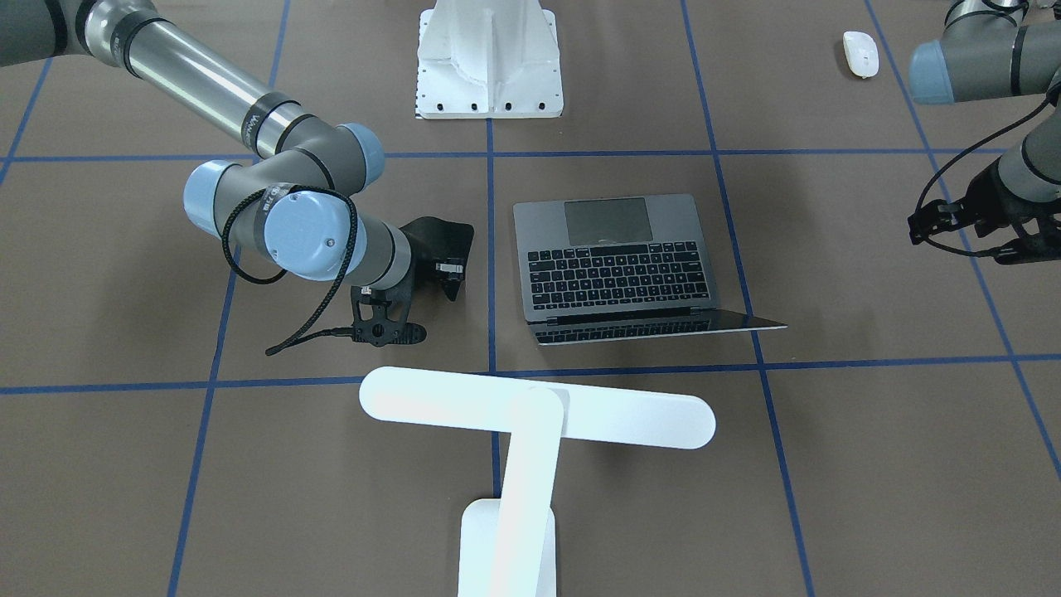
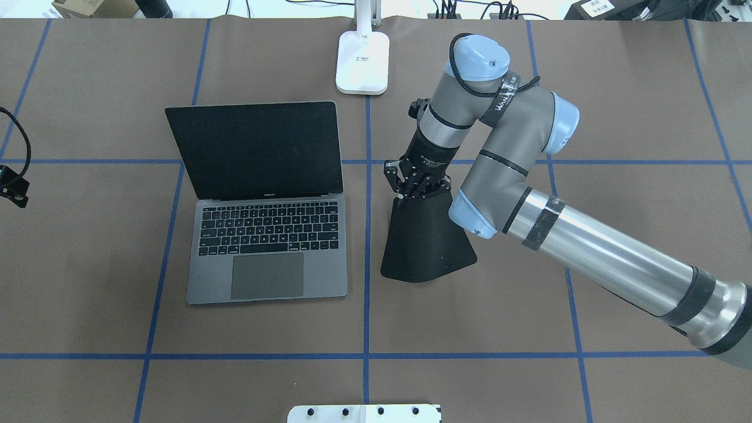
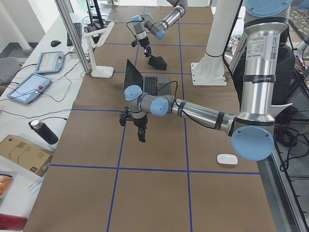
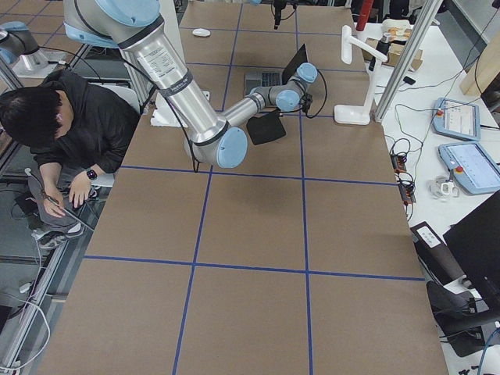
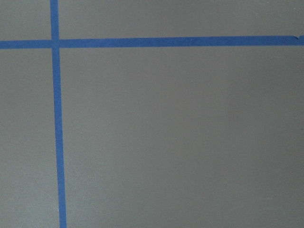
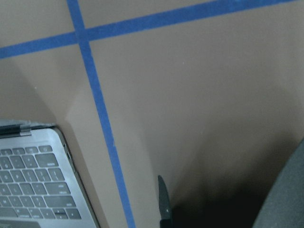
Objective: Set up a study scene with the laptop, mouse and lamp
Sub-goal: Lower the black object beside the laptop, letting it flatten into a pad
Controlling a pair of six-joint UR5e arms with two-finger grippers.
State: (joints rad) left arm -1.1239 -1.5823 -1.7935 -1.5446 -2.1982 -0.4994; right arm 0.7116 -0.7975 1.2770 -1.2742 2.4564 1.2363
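Note:
The open laptop (image 2: pixel 267 252) sits left of the table's middle, with its dark screen (image 2: pixel 255 150) raised. The lamp stands behind it, its base (image 2: pixel 362 61) at the far edge and its light bar (image 1: pixel 539 406) over the table. The mouse (image 1: pixel 860 54) lies near the robot's base on its left side. My right gripper (image 2: pixel 411 191) is shut on the far edge of a flat black pad (image 2: pixel 426 247), which slopes down just right of the laptop. My left gripper (image 1: pixel 937 220) hovers over bare table, apparently open; no fingers show in its wrist view.
A white bolted pedestal (image 1: pixel 489 58) stands at the robot's side of the table. Blue tape lines (image 2: pixel 367 355) grid the brown surface. A person (image 4: pixel 62 133) sits beside the table on the robot's right. Tablets and cables (image 3: pixel 29 87) lie on the bench beyond.

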